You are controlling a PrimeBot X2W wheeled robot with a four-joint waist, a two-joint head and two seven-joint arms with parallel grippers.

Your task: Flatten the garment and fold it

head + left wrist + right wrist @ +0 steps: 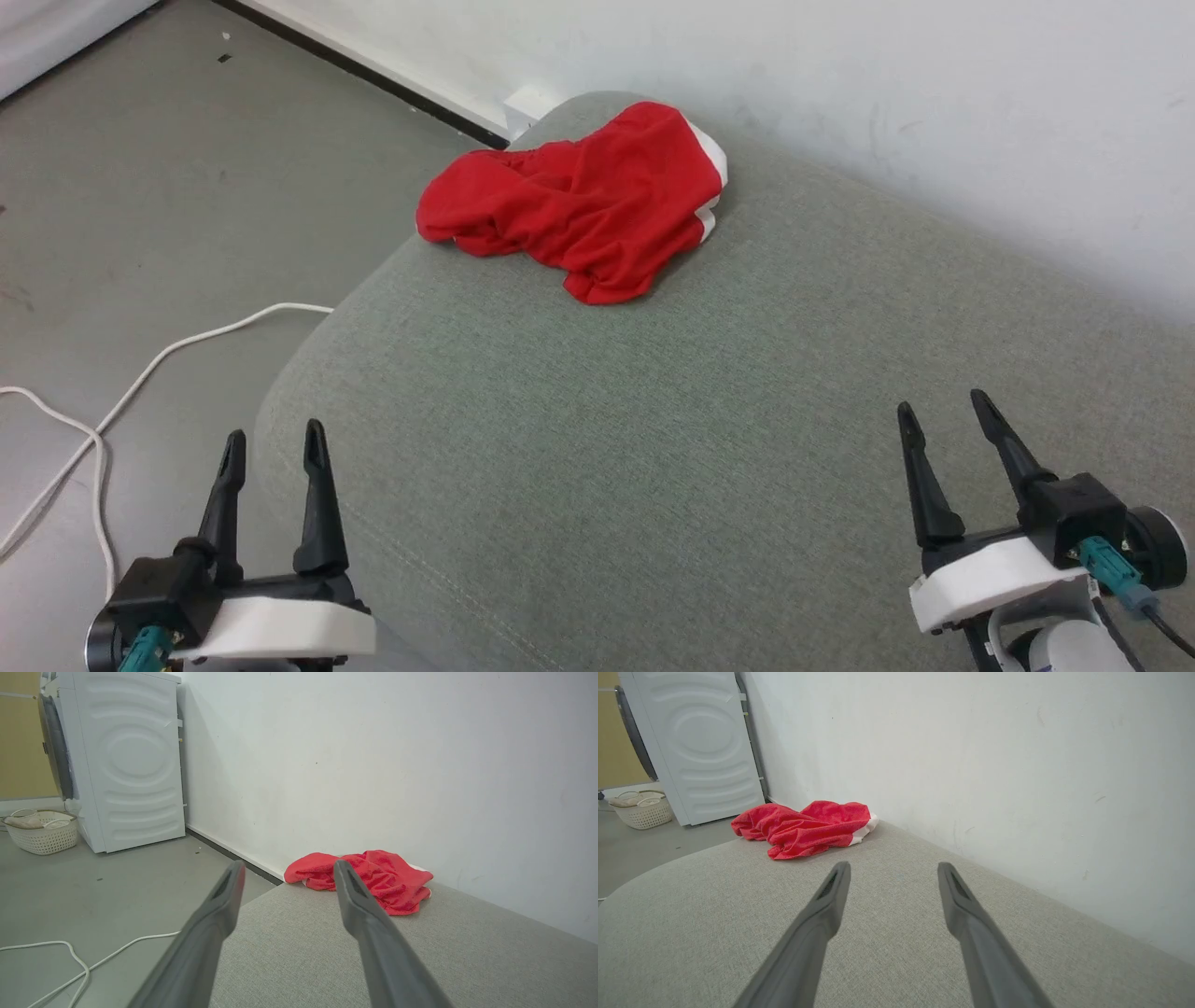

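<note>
The garment (579, 210), a red pair of shorts, is seen heaped in a crumpled mound at the far left end of a grey cushion (672, 448), close to the wall (934, 84) and just beside the cushion's rounded edge. Its white trim is turned toward the wall and its waistband is lost among the folds. The left gripper (274, 431) is held well above the cushion's near left corner, and the right gripper (940, 401) is held over the near right side. Both are well apart from the cloth, with fingers parted fully and nothing between them. The two are probably kept wide and back as a ready stance, so that the mound is left unobstructed for the head camera. In both wrist views the shorts are framed beyond the fingers, which suggests that a reach has been lined up. Nothing of the task can be judged as done: the fabric is neither spread nor folded. A long forward reach is called for, and the cloth would best be drawn toward the middle, where more flat surface is offered. A slide over the edge to the floor (140, 187), where a white cable (140, 378) is trailed, is the risk to be watched.
</note>
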